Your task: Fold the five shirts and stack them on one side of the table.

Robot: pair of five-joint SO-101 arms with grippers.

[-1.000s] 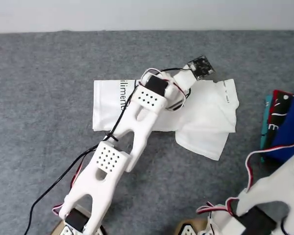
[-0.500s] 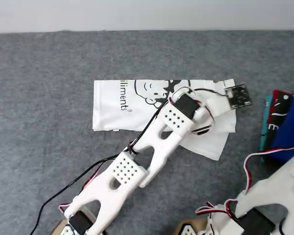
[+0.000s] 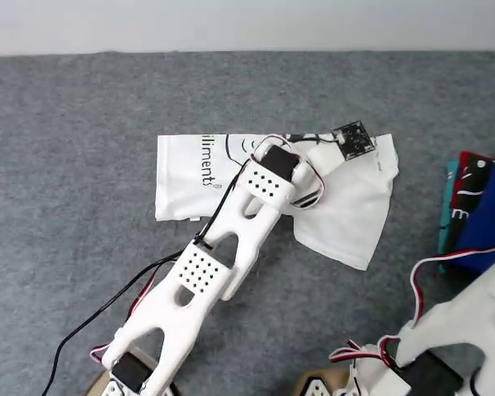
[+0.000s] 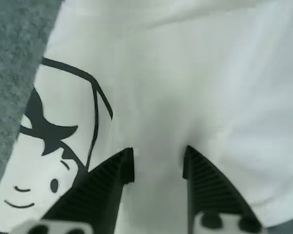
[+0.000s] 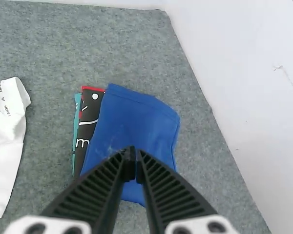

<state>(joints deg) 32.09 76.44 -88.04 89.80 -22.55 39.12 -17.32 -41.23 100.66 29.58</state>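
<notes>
A white shirt (image 3: 346, 210) with a black print lies partly folded mid-table, its right part rumpled. My left gripper (image 3: 316, 180) hangs low over its middle. In the left wrist view this gripper (image 4: 158, 157) is open, its fingertips (image 4: 125, 161) apart just above the white cloth (image 4: 185, 87) beside the black print (image 4: 49, 134), with nothing gripped. My right gripper (image 5: 132, 155) is shut and empty above a folded blue shirt (image 5: 136, 129), which tops a stack with a black and red shirt (image 5: 89, 122). That stack (image 3: 478, 210) sits at the table's right edge.
Grey carpet-like cloth (image 3: 82, 124) covers the table. A white wall (image 5: 244, 73) runs along its right side, close to the stack. The right arm's body (image 3: 454, 330) stands at the front right. The white shirt's edge (image 5: 7, 141) lies left of the stack.
The left arm swung right across the white shirt, then came back toward its middle. The shirt's right part shifted slightly. The right arm stayed still.
</notes>
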